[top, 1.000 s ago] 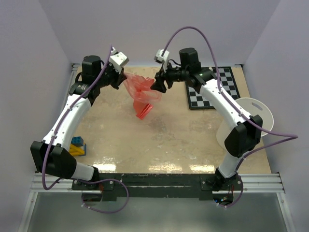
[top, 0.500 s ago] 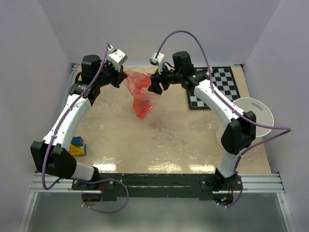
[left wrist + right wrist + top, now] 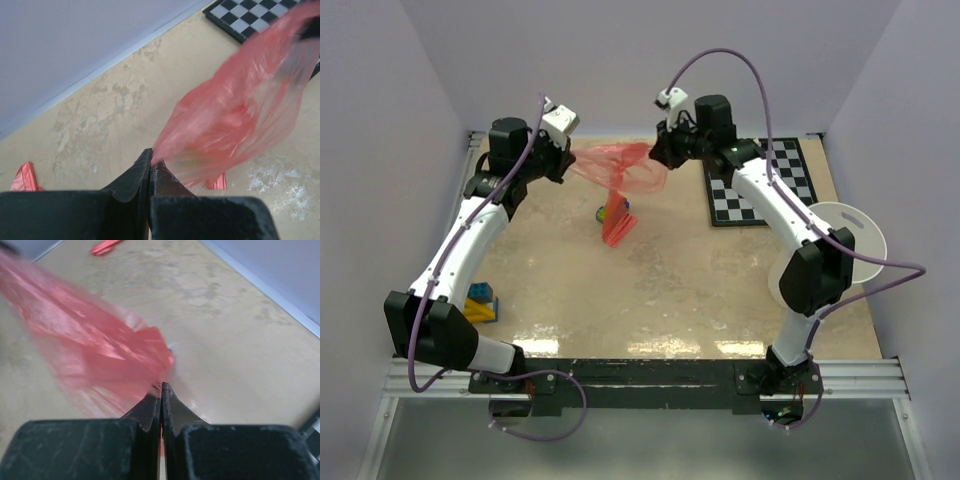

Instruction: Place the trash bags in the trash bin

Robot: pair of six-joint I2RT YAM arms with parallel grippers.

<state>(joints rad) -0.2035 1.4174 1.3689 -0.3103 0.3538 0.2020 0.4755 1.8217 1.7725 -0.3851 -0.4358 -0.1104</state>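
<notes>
bag: thin translucent red-pink plastic trash bag (image 3: 625, 168) stretched above far-centre table (image 3: 670, 290) | left end effector (image 3: 151, 165), right end effector (image 3: 161, 390): each clamped on a bag edge | bin: white round plastic bucket (image 3: 850, 240), right edge, well apart | do: carry rightward with even tension, avoid tearing film

We see two white arms (image 3: 470, 235) with black joints (image 3: 432, 330), black grippers (image 3: 150, 156), small white cameras (image 3: 560, 121) and long purple cables (image 3: 720, 54).

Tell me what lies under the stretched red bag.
Under the bag, on the table: a red piece and a small colourful thing. The film hides part of the red piece.
</notes>
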